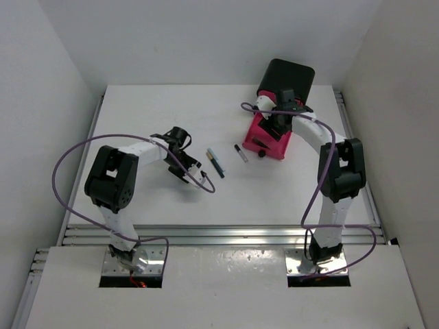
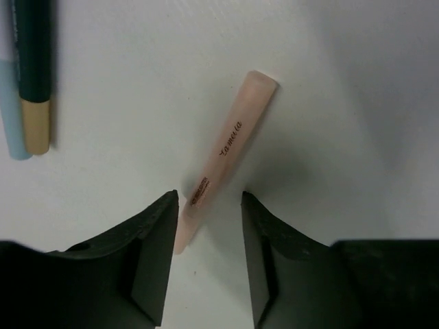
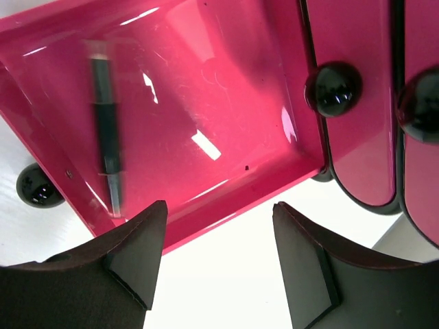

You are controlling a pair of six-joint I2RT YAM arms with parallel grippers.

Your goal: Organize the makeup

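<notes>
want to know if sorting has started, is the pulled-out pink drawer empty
No, a dark pencil is inside the open pink drawer, near its left wall in the right wrist view.

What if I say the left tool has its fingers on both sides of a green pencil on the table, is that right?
Not quite. The pencil that the left tool straddles is pale pink, not green, as the left wrist view shows. It does lie on the table.

Five pencils (image 2: 226,151), one black box (image 1: 291,74), three pink drawers (image 3: 357,157) and two arms (image 1: 113,178) are in view.
</notes>
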